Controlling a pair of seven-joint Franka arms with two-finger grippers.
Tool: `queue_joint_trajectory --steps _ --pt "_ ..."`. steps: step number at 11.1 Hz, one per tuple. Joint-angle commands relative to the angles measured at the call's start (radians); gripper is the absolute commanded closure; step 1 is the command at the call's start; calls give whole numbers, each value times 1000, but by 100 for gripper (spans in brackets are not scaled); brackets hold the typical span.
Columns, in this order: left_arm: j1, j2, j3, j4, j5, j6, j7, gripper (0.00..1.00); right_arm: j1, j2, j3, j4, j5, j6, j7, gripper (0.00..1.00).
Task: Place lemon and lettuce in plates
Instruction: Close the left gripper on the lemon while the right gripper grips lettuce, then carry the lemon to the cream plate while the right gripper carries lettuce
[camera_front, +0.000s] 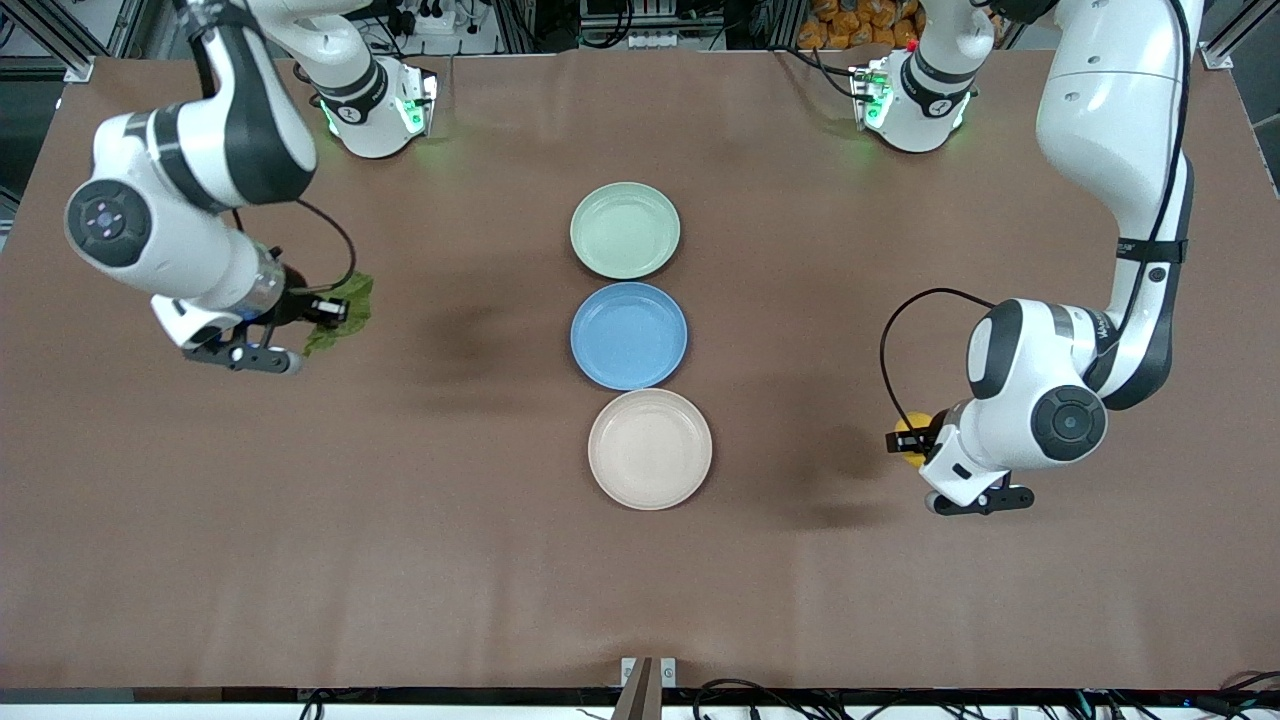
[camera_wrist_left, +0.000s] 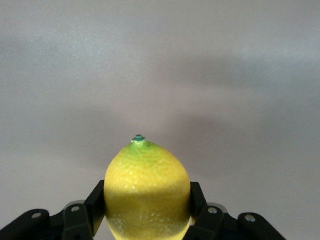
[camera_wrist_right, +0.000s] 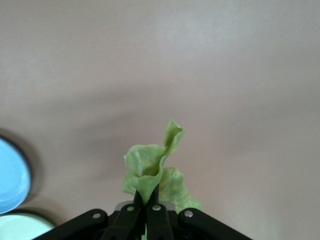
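My left gripper (camera_front: 908, 440) is shut on the yellow lemon (camera_front: 913, 428), held above the brown table toward the left arm's end; in the left wrist view the lemon (camera_wrist_left: 147, 192) sits between the two black fingers (camera_wrist_left: 95, 205). My right gripper (camera_front: 330, 310) is shut on the green lettuce leaf (camera_front: 345, 315), held above the table toward the right arm's end; the leaf (camera_wrist_right: 150, 172) hangs crumpled from the closed jaws. The mint green plate (camera_front: 625, 230) and the beige plate (camera_front: 650, 449) lie empty at the table's middle.
A blue plate (camera_front: 628, 335) lies between the mint and beige plates. Its edge (camera_wrist_right: 12, 175) and the mint plate's edge (camera_wrist_right: 20, 227) show in the right wrist view. Brown cloth (camera_front: 450, 520) covers the table.
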Motion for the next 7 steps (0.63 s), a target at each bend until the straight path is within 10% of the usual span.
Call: queue_joint_trajectory --steps 1,7 --pt "-17 2 -1 19 -51 28 -110 100 15 -40 175 -26 14 -7 249 100" --pt "-112 13 -14 22 -177 170 -305 100 217 43 383 -31 4 112 700 100"
